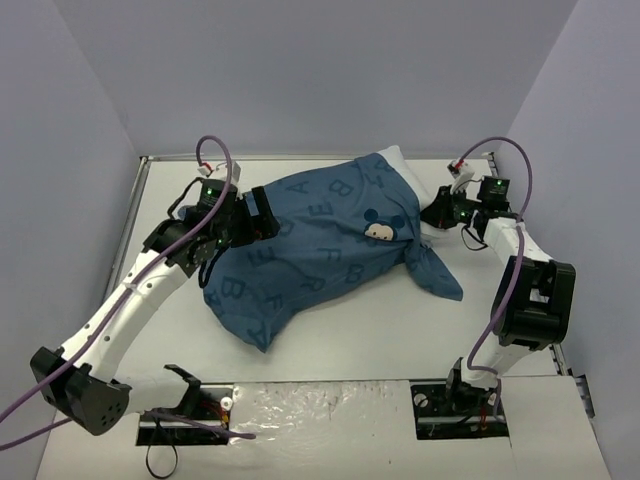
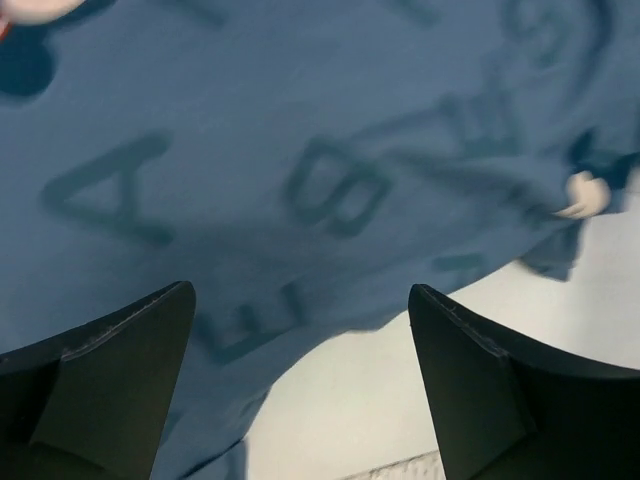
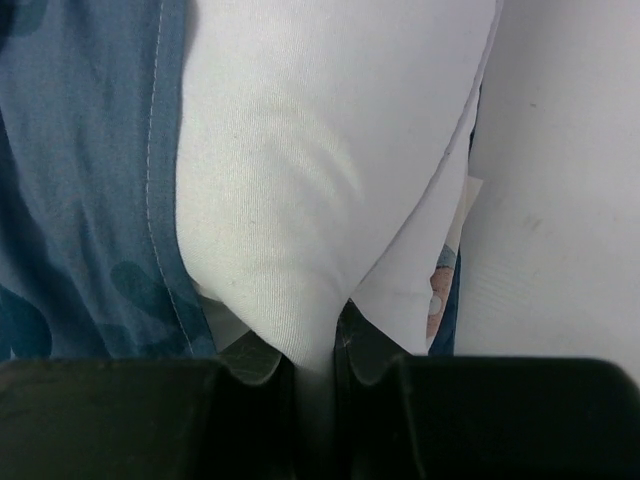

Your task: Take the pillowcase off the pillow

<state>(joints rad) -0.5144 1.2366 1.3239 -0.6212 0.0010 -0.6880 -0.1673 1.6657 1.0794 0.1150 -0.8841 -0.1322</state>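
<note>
The blue pillowcase (image 1: 320, 250) with darker letters and a mouse face lies diagonally across the table and covers most of the pillow. The white pillow (image 1: 398, 160) pokes out at its far right end. My right gripper (image 3: 315, 345) is shut on a pinched fold of the white pillow (image 3: 300, 200), with the pillowcase hem (image 3: 80, 180) to its left. In the top view the right gripper (image 1: 440, 210) sits at the pillow's exposed end. My left gripper (image 2: 300, 320) is open, its fingers (image 2: 120, 370) hovering over the pillowcase (image 2: 300, 120) edge and bare table; in the top view it (image 1: 262, 218) is at the cover's left side.
White table (image 1: 400, 330) with raised edges, purple walls on three sides. A loose flap of the cover (image 1: 440, 275) trails toward the right arm. The arm bases (image 1: 460, 400) stand at the near edge by a shiny strip.
</note>
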